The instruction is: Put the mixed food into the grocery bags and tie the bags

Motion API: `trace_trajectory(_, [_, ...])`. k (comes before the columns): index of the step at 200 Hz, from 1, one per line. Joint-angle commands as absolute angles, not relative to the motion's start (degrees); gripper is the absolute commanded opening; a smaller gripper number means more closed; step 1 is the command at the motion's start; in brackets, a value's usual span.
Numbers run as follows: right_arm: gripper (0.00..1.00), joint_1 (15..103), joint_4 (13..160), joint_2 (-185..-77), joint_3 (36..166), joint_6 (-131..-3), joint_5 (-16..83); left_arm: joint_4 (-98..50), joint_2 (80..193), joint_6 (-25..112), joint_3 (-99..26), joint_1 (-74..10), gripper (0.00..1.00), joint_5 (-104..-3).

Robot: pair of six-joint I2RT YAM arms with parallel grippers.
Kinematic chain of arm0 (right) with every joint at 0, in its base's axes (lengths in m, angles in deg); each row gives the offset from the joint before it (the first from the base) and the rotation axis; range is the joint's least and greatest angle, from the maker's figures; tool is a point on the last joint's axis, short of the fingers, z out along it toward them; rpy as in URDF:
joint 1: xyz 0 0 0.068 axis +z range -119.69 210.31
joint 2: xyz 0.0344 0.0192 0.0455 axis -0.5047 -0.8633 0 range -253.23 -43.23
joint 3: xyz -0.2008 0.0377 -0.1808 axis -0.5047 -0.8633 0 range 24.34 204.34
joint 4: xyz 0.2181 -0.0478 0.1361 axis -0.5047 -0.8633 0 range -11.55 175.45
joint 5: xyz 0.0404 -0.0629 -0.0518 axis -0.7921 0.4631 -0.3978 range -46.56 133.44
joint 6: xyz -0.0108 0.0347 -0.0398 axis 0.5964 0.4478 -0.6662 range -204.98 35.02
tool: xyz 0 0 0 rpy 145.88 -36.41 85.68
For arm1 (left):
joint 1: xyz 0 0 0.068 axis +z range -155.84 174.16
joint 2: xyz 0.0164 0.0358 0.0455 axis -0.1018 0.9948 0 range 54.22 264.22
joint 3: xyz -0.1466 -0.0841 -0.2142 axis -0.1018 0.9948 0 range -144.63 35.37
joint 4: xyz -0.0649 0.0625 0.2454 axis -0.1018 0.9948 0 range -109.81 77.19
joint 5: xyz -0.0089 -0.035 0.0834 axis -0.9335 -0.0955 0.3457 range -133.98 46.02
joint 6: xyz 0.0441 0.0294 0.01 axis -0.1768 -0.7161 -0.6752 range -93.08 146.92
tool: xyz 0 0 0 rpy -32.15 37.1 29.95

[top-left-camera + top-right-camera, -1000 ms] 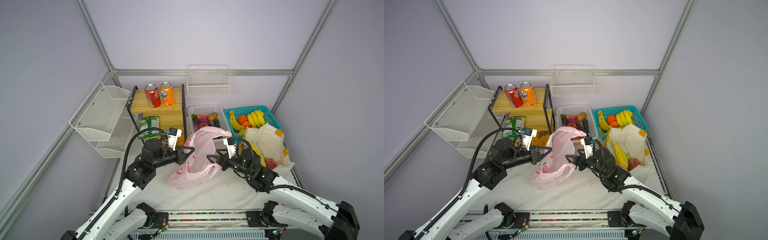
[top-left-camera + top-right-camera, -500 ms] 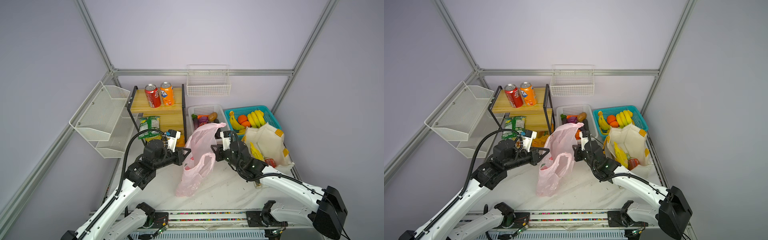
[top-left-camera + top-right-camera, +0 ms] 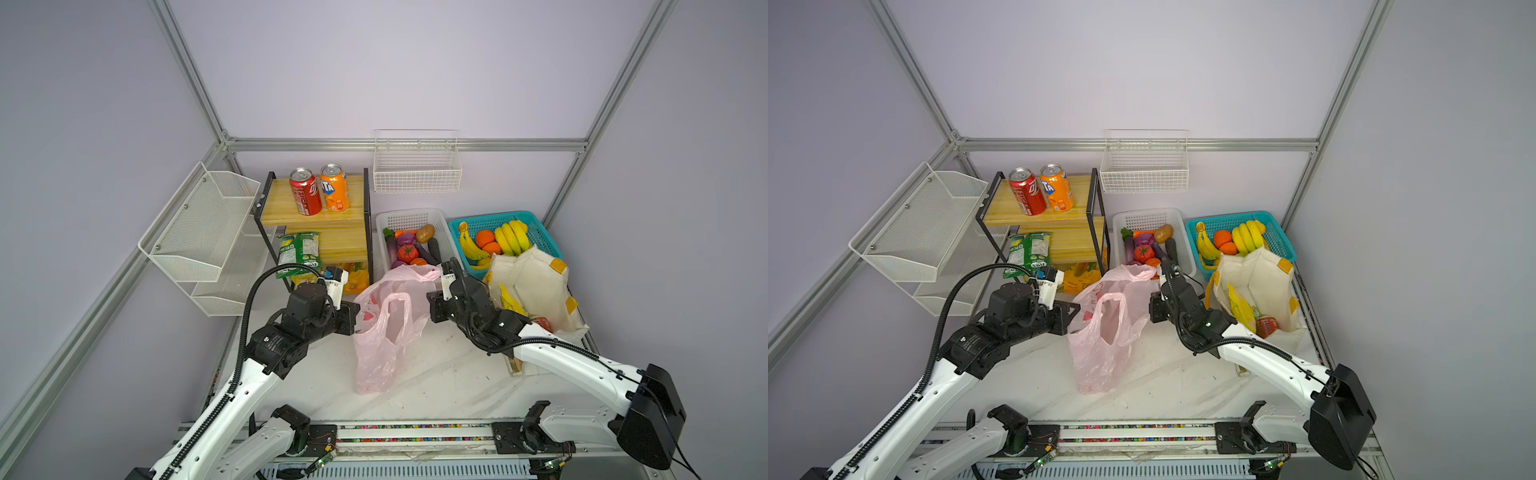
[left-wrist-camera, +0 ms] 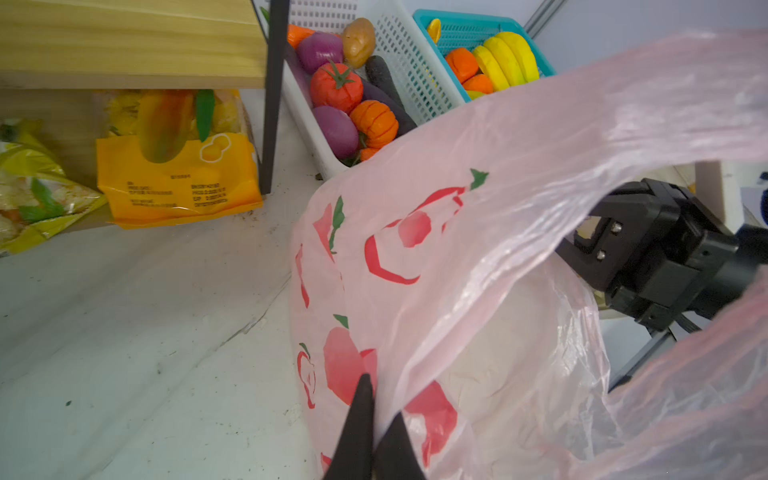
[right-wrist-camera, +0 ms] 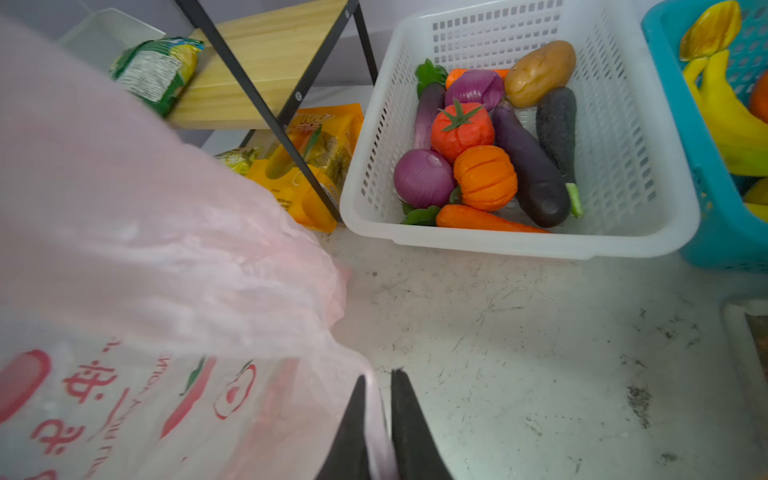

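Note:
The pink plastic bag (image 3: pixel 382 332) (image 3: pixel 1100 332) hangs upright mid-table, between both grippers. My left gripper (image 3: pixel 355 318) (image 4: pixel 380 399) is shut on its left rim. My right gripper (image 3: pixel 430 307) (image 5: pixel 379 376) is closing on a strip of its right rim. The tomato (image 5: pixel 461 131), pumpkin (image 5: pixel 485 176), onion (image 5: pixel 423 178) and eggplant (image 5: pixel 532 170) lie in the white basket (image 3: pixel 415 218). A red soda can (image 3: pixel 305 197) stands on the shelf. A yellow chip packet (image 4: pixel 174 166) lies under it. The cream tote (image 3: pixel 536 286) holds another yellow packet and a red can.
An orange can (image 3: pixel 334 193) stands beside the red one on the wooden shelf (image 3: pixel 332 216). Green snack packets (image 3: pixel 299 251) lean on its lower level. A teal basket (image 3: pixel 540 232) of bananas and oranges sits back right. White wire racks (image 3: pixel 199 224) hang on the left wall.
The pink bag has been lowered a little. My right gripper came down toward the bag's right rim and is closing on it. The left gripper kept its hold.

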State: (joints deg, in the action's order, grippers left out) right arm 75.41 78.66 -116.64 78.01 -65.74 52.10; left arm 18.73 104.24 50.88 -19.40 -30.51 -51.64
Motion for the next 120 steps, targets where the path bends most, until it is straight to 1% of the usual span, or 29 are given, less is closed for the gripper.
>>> trace_trajectory(1, [0.15, 75.05, 77.11, -118.61, 80.58, -67.67, 53.23, 18.60, 102.22, 51.71, -25.51, -26.96, 0.00, -52.76])
trace_trajectory(8, [0.17, 75.01, 78.01, -119.57, 81.32, -67.66, 50.54, 18.43, 102.10, 52.76, -24.93, -26.12, 0.00, -53.38])
trace_trajectory(18, [0.22, 75.05, 80.66, -120.53, 82.03, -68.97, 44.91, 17.63, 102.18, 54.43, -23.99, -25.39, 0.00, -54.73])
trace_trajectory(34, [0.37, 75.08, 84.61, -120.65, 82.25, -69.53, 34.90, 17.10, 102.37, 57.39, -22.83, -25.26, 0.00, -55.67])
trace_trajectory(52, [0.55, 74.95, 83.92, -119.03, 82.97, -72.22, 28.50, 16.39, 100.82, 60.28, -21.02, -25.03, 0.00, -54.17])
trace_trajectory(67, [0.65, 74.88, 81.19, -116.95, 83.79, -74.50, 23.97, 15.92, 98.77, 62.22, -19.39, -24.20, 0.00, -53.03])
trace_trajectory(72, [0.70, 74.87, 80.16, -116.07, 83.92, -74.79, 23.61, 16.03, 98.29, 62.78, -19.08, -23.83, 0.00, -52.66])
trace_trajectory(81, [0.74, 74.33, 78.57, -114.17, 84.02, -75.18, 23.48, 16.43, 97.76, 63.50, -18.57, -22.92, 0.00, -52.39])
trace_trajectory(100, [0.77, 71.04, 76.22, -109.94, 83.63, -75.00, 23.70, 17.19, 97.03, 64.73, -17.62, -20.74, 0.00, -52.97])
trace_trajectory(120, [0.80, 65.77, 74.26, -109.73, 84.51, -74.22, 24.95, 16.59, 96.73, 65.91, -16.52, -18.97, 0.00, -55.09])
